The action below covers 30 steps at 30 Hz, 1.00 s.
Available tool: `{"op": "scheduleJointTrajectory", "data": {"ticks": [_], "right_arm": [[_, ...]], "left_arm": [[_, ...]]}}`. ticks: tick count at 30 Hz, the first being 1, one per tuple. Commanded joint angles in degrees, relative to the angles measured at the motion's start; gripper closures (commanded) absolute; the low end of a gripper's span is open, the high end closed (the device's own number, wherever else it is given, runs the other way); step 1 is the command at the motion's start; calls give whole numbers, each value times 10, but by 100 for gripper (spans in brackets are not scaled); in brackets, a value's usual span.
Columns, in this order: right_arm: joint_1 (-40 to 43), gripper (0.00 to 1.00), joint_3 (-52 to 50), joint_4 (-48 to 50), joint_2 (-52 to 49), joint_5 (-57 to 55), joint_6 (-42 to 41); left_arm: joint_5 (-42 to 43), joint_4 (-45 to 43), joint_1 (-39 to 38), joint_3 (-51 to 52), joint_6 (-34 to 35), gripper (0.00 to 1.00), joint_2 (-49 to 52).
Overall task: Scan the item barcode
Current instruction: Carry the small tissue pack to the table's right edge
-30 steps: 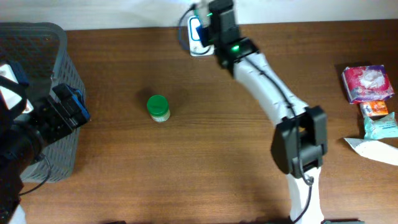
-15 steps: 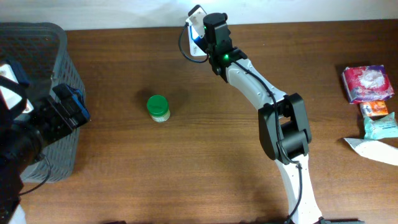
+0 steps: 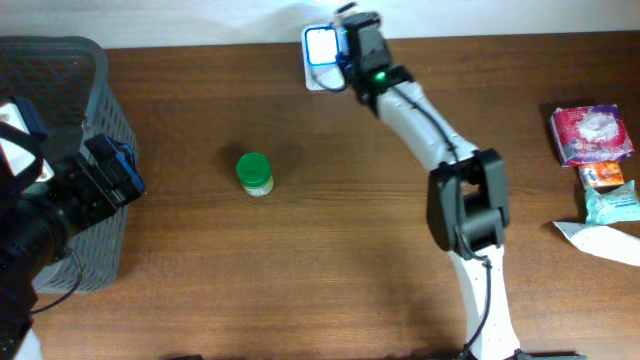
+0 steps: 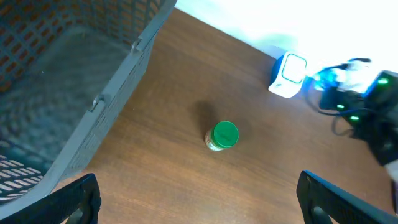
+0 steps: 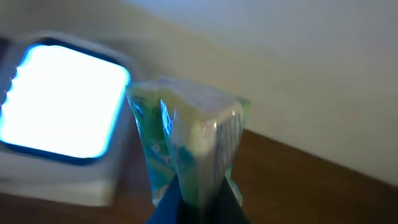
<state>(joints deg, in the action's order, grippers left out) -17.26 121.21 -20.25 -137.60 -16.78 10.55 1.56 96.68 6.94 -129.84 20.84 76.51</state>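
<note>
Overhead: the right arm point(image 3: 440, 150) reaches across the table point(image 3: 330, 270) toward 12 o'clock. The right gripper point(image 3: 346, 42) sits at the far edge, just beside the scanner point(image 3: 321, 47), on its 3 o'clock side. The scanner's window is lit. What the gripper carries is too small to make out here. A green-lidded jar point(image 3: 253, 172) stands alone at about 10 o'clock from the table's centre, well apart from the scanner. A grey basket point(image 3: 95, 90) fills the 9 o'clock edge, with the left arm point(image 3: 70, 195) over it. At 3 o'clock lie a pink pouch point(image 3: 592, 133), an orange pack point(image 3: 603, 175) and a teal pack point(image 3: 612, 205), close together.

Left wrist: the left gripper point(image 4: 198, 186) has its two fingers point(image 4: 78, 199) spread wide with nothing between them. They hang above the table, with the jar ahead at 12 o'clock. The basket wall is at 9 o'clock. The scanner is beyond the jar at 1 o'clock, and the right gripper is a blur just to its 3 o'clock side.

Right wrist: the right gripper's jaws are clamped on the lower end of a green and blue packet point(image 5: 186, 140). It rises upright from them toward 12 o'clock. The scanner's glowing window is at the packet's 9 o'clock, just beside it; whether they touch cannot be told.
</note>
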Motion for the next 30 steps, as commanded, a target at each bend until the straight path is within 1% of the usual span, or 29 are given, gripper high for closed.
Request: {"op": "scheduleJointTrajectory", "data": {"ticks": [1,4,10,14,17,19,22,24,26,30], "right_arm": [[90,96,29,-103,89,-19,-135],[170,96,29,-213,111,-19,-220],[315,96,27,-400,111,-19,-242],[398,96,27,-489,111,-19,-313],[443,96,27,-523,111,-19,-369],[477,96,27,-546,111,-15,-439],[502,96,27,-548,111,20,-447],[507,85,27,-547,109,31,-447],[506,86,27,-544,105,33,-447],[499,86,14,-525,99,48,-447]], "left_arm": [[4,0,4,1,6,1,0],[4,0,4,1,6,1,0],[4,0,4,1,6,1,0],[4,0,4,1,6,1,0],[4,0,4,1,6,1,0],[4,0,4,1,6,1,0],[4,0,4,1,6,1,0],[4,0,4,1,6,1,0],[4,0,4,1,6,1,0],[4,0,4,1,6,1,0]]}}
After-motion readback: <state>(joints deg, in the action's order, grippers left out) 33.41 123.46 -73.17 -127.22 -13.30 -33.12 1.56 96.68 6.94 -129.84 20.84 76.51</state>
